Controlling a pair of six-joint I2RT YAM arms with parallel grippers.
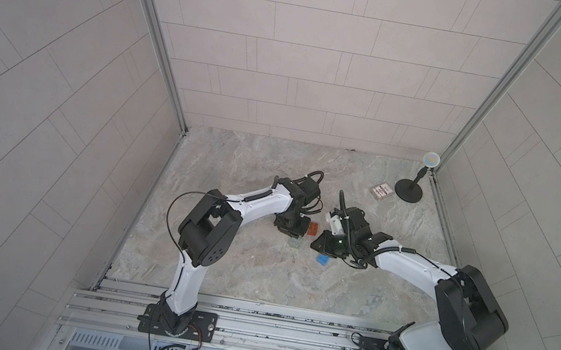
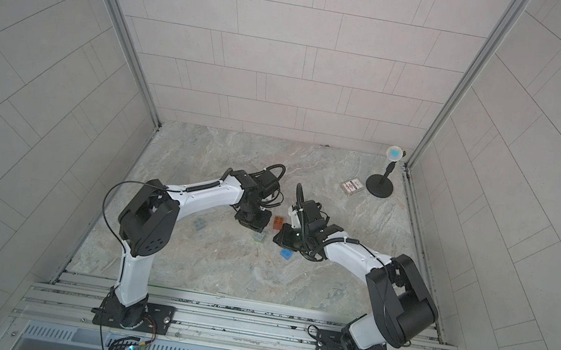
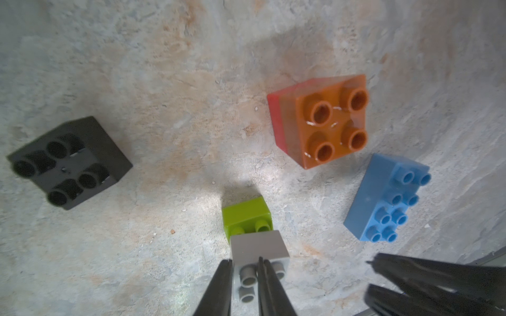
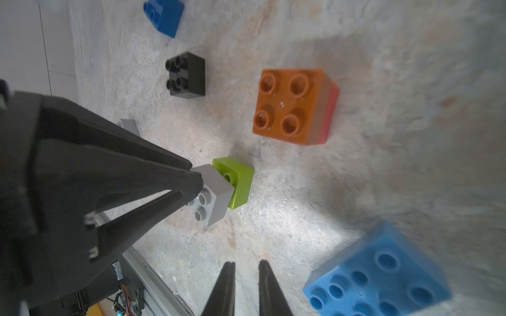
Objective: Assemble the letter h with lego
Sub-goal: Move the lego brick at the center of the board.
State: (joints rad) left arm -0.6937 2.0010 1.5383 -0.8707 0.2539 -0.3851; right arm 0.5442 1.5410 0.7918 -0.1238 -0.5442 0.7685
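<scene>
My left gripper [image 3: 245, 263] is shut on a grey lego brick [image 3: 257, 246]: one finger is on its side, the other between its studs. That brick sits tilted and offset on a lime green brick [image 3: 246, 216]. An orange brick [image 3: 328, 123] is stacked on a red one [image 3: 275, 120] close by. A long light blue brick [image 3: 383, 199] lies beside my right gripper [image 4: 246, 264], whose jaws stand a little apart, holding nothing. A black brick [image 4: 186, 74] and a blue brick [image 4: 164, 16] lie further off. No letter h shows.
A second grey brick [image 2: 200, 225] lies alone under the left arm. A flat red-and-white box [image 1: 381, 191] and a black round-based stand [image 1: 409, 191] sit at the back right. Metal rails [image 1: 285, 323] edge the table front.
</scene>
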